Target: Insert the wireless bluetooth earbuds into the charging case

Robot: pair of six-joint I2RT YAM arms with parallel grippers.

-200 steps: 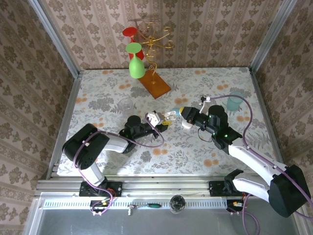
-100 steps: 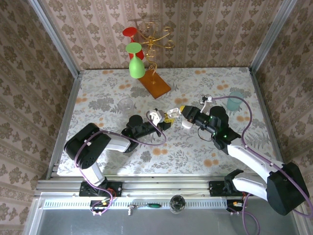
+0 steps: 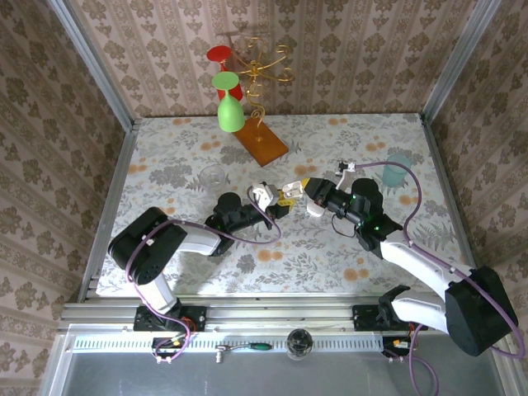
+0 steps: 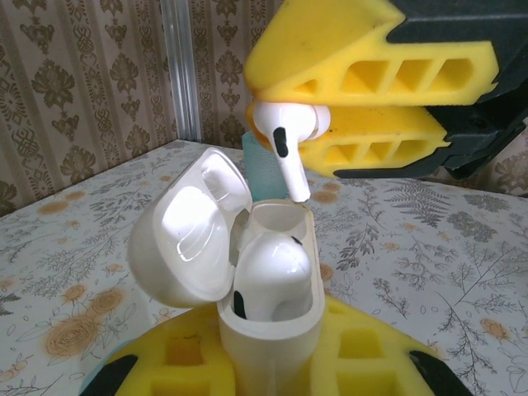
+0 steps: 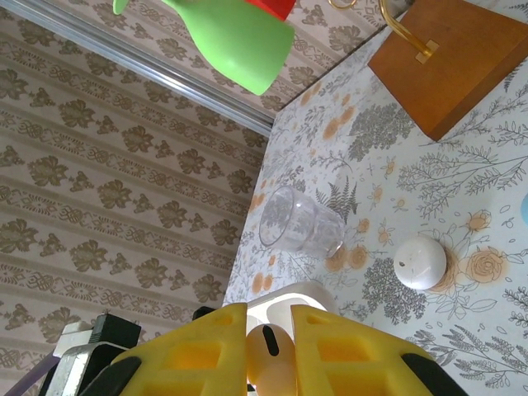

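Right jaws pinch one earbud; left jaws grip one case holding another earbud.

Brown damask wallpaper walls, floral-print table top, aluminium corner posts, metal rail along near edge

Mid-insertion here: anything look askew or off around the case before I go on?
Nothing is spilled or damaged. The white open-lidded charging case stands upright in the left gripper, one glossy white earbud seated. The second white earbud, in the right gripper, hangs stem-down, slightly tilted, over the free slot.
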